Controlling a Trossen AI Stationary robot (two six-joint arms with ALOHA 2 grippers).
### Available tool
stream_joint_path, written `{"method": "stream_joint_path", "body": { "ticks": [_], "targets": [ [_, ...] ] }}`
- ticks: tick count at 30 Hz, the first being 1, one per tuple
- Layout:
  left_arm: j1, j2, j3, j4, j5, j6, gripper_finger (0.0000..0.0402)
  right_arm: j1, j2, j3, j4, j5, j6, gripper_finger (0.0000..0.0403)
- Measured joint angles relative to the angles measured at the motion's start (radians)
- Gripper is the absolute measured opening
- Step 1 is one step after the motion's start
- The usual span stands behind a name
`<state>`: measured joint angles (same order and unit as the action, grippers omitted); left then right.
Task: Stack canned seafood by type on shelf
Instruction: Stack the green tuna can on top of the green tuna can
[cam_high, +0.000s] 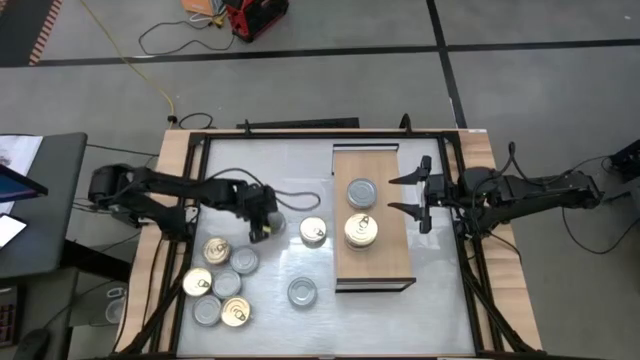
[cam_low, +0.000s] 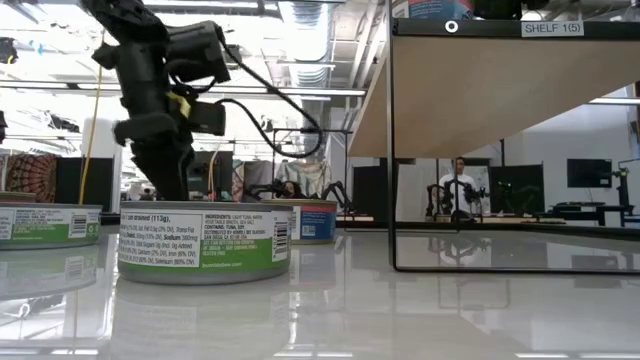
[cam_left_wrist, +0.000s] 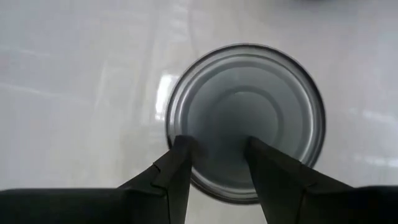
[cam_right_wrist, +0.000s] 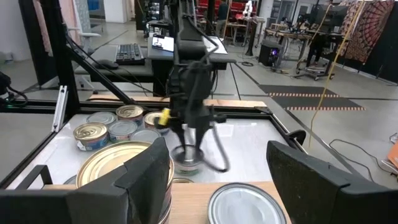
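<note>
Left gripper (cam_left_wrist: 217, 165) sits right over a silver-lid tin (cam_left_wrist: 245, 118) mid-tabletop, but it's not gripping it. Right gripper (cam_high: 412, 193) waits released at the shelf (cam_high: 385, 270) edge, where tins go by type.

Red device (cam_high: 256, 17), yellow cable (cam_high: 150, 75) on floor.

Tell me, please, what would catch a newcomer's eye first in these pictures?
Probably the left gripper, pointing straight down over a silver-lidded tin near the middle of the table. Next, the wooden shelf on the right, carrying a silver tin and a gold-lidded stack, with the open right gripper waiting beside it.
</note>
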<state>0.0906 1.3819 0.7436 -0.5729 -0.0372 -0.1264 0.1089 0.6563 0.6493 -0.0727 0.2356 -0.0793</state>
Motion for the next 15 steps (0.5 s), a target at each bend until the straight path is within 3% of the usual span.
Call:
{"method": "stream_joint_path", "body": {
  "ticks": [6, 15],
  "targets": [
    [-0.052, 0.003, 0.125, -0.078, -0.024, -0.005, 0.0152, 0.0, 0.0, 0.0, 0.005, 0.0, -0.001, 0.0295],
    [0.049, 0.002, 0.156, -0.109, -0.016, 0.075, 0.0145, 0.0, 0.0, 0.0, 0.005, 0.0, -0.005, 0.0295]
  ]
}}
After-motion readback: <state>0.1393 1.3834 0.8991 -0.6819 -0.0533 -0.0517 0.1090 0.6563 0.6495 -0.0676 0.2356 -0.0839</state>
